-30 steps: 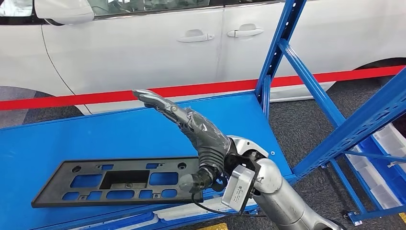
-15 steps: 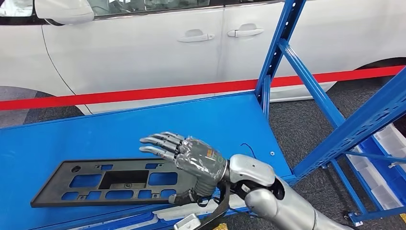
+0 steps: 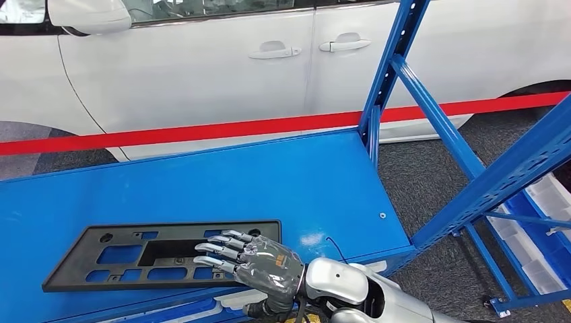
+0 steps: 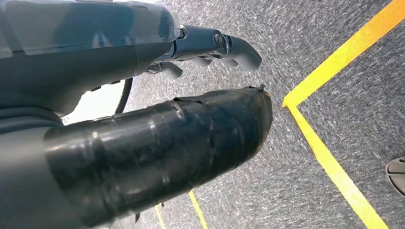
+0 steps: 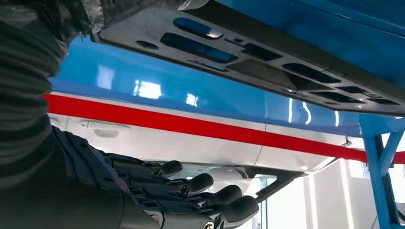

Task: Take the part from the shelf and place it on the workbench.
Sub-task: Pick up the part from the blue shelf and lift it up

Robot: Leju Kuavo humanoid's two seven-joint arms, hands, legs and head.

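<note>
Fingers of the right hand (image 3: 259,264) spread flat above the black part (image 3: 121,259), gripping nothing.

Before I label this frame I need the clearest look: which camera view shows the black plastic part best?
The head view: the whole black plastic part lies flat on the blue shelf, with the right hand over its near end. The right wrist view gives a close, turned look along its cut-outs. The left wrist view faces the floor.
</note>
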